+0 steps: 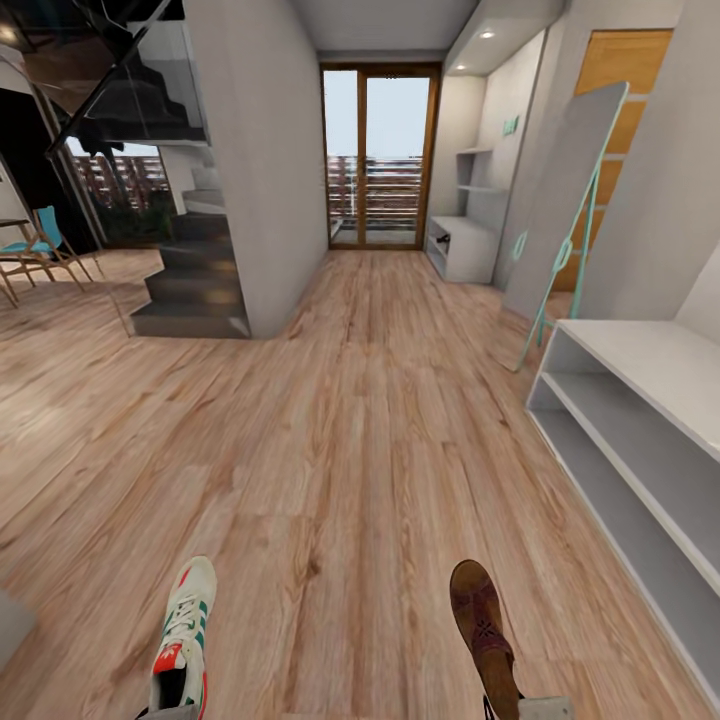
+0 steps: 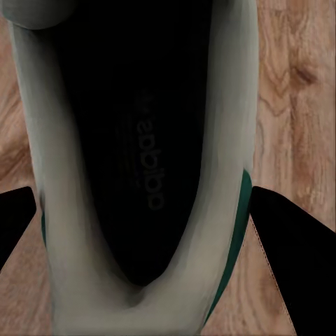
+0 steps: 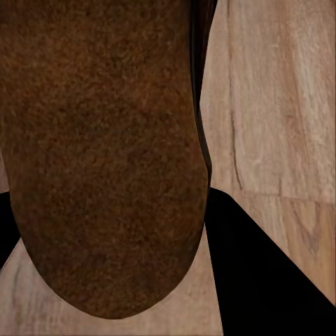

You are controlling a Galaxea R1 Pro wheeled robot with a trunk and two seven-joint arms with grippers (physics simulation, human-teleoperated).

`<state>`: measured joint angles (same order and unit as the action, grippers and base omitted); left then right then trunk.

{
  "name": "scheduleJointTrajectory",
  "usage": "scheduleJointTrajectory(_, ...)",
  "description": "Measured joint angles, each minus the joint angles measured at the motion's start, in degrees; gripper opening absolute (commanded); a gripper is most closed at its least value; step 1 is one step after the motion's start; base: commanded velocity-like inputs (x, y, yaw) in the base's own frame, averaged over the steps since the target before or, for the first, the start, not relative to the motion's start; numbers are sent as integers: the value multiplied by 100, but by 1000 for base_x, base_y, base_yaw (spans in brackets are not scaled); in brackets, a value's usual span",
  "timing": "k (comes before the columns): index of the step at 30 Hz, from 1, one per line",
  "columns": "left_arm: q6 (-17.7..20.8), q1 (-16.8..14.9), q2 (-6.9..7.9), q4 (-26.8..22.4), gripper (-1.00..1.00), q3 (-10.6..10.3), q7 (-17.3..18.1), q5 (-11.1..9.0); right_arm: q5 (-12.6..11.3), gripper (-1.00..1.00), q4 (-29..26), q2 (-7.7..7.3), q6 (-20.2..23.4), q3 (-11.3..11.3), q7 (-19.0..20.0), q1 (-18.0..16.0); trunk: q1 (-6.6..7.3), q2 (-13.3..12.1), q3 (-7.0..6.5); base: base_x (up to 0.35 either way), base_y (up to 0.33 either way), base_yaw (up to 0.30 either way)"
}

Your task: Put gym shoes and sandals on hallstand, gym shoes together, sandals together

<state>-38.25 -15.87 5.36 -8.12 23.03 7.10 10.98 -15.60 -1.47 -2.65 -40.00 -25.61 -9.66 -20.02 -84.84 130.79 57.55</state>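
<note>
Transport step judged underway: gym shoe point(image 1: 182, 640) pinched by left fingers point(image 2: 17, 224), sandal point(image 1: 483, 625) by right fingers point(image 3: 259, 273), both over corridor floor point(image 1: 330, 450). Hallstand point(image 1: 462, 245) far ahead; approach needed w/ grips kept.

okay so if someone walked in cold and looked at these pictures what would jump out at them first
A white gym shoe with green stripes and a dark brown sandal sit at the head view's bottom edge, one at each arm, above the wood-plank corridor floor. At far right stands a white two-shelf bench; a glass door ends the corridor.
</note>
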Motion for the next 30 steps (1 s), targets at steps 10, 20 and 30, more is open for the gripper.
scheduleJointTrajectory(10,0,0,0,0,-100,0,0,0,0,-100,0,0,0,1,0,0,0,0,0,337,0,0)
scheduleJointTrajectory(20,0,0,0,0,-100,0,0,0,0,-100,0,1,0,0,0,0,0,0,0,337,0,0)
scheduleJointTrajectory(30,-1,0,0,0,-100,0,0,0,-1,-100,0,-4,0,1,0,0,0,0,0,337,0,0)
